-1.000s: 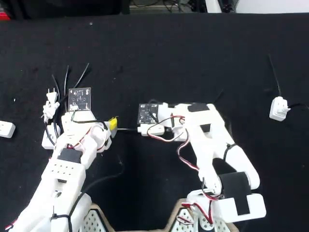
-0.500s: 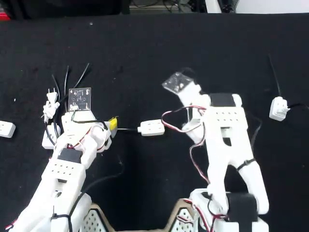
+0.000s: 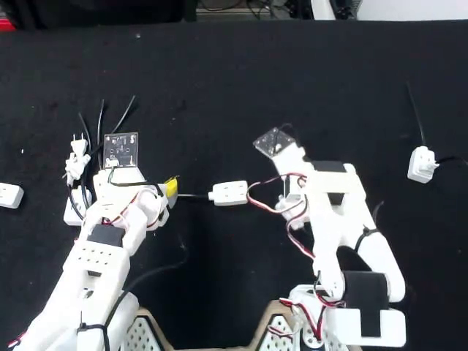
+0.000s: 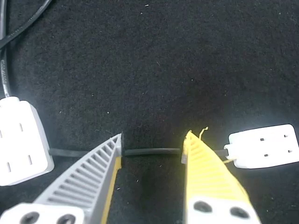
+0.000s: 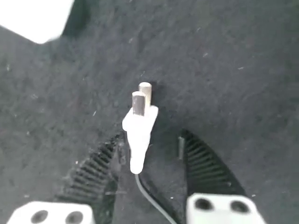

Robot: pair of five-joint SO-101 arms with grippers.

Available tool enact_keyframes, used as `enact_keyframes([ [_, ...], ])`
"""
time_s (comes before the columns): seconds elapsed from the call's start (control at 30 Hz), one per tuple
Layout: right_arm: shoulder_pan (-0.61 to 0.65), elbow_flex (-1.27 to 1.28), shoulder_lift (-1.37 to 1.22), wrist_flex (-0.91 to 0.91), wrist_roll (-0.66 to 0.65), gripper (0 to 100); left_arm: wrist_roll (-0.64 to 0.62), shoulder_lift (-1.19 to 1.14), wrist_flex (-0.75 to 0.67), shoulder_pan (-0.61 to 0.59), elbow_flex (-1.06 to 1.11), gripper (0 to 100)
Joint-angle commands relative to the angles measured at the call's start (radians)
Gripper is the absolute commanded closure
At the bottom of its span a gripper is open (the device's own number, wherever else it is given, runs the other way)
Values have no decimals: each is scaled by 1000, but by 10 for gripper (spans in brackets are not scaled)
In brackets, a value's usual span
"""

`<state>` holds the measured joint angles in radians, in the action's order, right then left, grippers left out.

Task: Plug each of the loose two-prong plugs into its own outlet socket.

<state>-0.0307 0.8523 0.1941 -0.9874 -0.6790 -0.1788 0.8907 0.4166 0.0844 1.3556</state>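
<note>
My left gripper [image 4: 153, 140] stands open low over the black mat, its grey and yellow fingertips either side of a black cable [image 4: 152, 151]. That cable runs to a white outlet socket [image 4: 264, 149] at mid-table [image 3: 229, 193]. A second white socket [image 4: 21, 144] lies on the gripper's other side. My right gripper [image 5: 152, 135] is open around a white two-prong plug [image 5: 139, 128] on the mat. The plug rests against one finger, with its prongs past the fingertips. The right arm [image 3: 329, 197] is low just right of the middle socket.
Another white socket [image 3: 9, 194] lies at the far left edge. A loose white plug [image 3: 77, 150] with several black cables sits behind the left arm. A white plug block [image 3: 422, 164] with a black cord lies at the far right. The back of the mat is open.
The right arm has pulled back from the middle socket, lifting up and to the right, then settling slightly lower. The left arm has stayed still.
</note>
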Motion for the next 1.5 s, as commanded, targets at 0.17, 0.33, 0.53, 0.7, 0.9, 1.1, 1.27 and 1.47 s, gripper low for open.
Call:
enact_keyframes([
  [0.17, -18, 31, 7, 21, -66, 822, 8, 20, -23, -10, -16, 787],
  [0.33, -17, 31, 7, 100, -35, 832, 8, 20, -23, -10, -16, 787],
  [0.53, -51, 101, 24, 236, 9, 985, 8, 20, -23, -10, -15, 787],
  [0.7, -87, 99, 148, 157, 12, 988, 8, 20, -23, -10, -15, 787],
  [0.9, -81, 252, 275, 239, 6, 986, 8, 20, -23, -10, -15, 787],
  [1.1, -86, 292, 289, 212, 5, 874, 8, 20, -23, -10, -16, 787],
  [1.27, -87, 291, 289, 199, -17, 908, 8, 20, -23, -10, -16, 787],
  [1.47, -87, 308, 288, 199, -64, 910, 8, 21, -23, -10, -16, 787],
])
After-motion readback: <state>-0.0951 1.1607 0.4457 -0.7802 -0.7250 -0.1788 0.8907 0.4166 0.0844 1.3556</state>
